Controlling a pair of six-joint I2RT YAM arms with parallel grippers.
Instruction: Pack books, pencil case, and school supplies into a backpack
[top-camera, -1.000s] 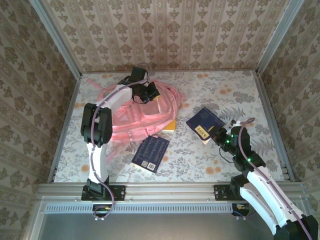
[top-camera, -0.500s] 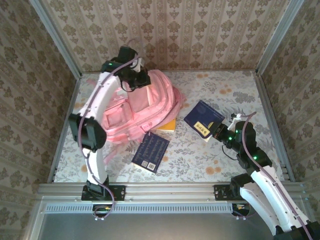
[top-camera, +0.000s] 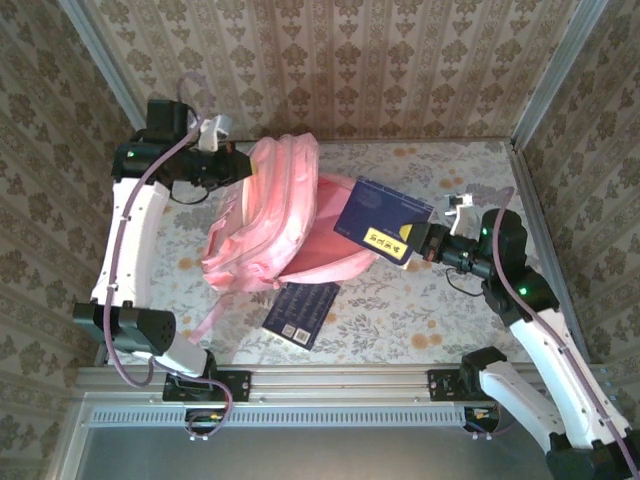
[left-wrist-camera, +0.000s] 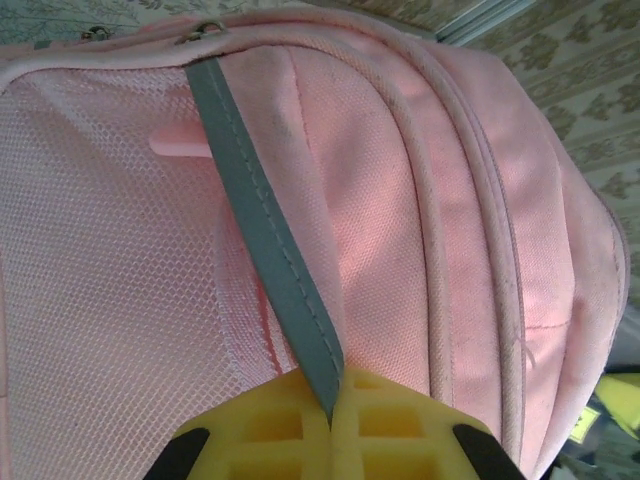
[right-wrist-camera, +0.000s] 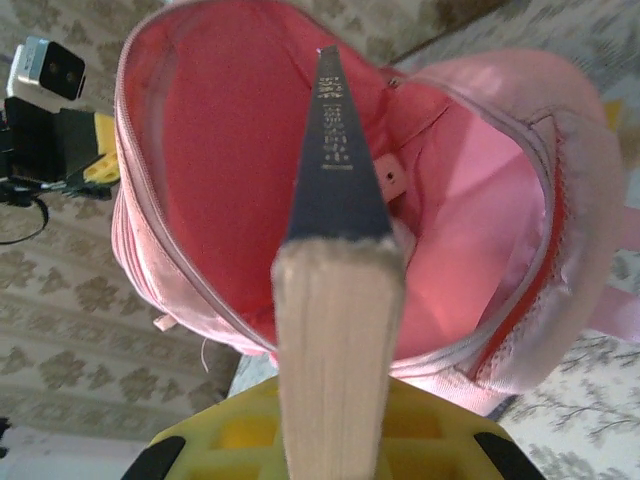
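Over floral tabletop (top-camera: 440, 300), right end effector (top-camera: 425, 243) clamps navy book (top-camera: 380, 212), yellow label (top-camera: 388, 238) unreadable; left end effector (left-wrist-camera: 330, 400) pinches backpack (top-camera: 280, 210) strap (left-wrist-camera: 265, 250).

In the top view, low in the middle, the thin dark navy book (top-camera: 303, 312) on the table (top-camera: 450, 310) has its top edge hidden under the big light pink cloth backpack (top-camera: 270, 225). The words on the yellow label (top-camera: 386, 238) of the lifted dark navy book (top-camera: 385, 208) are too small to read. In the left wrist view, the flat grey strap (left-wrist-camera: 265, 240) goes in between the yellow fingers (left-wrist-camera: 260, 430) of the left gripper (left-wrist-camera: 333, 395), so its end is hidden; the bottom edge cuts those fingers off. In the right wrist view, the lifted book's pale pages (right-wrist-camera: 335, 330) look blurry and hide the middle of the right gripper (right-wrist-camera: 335, 430).
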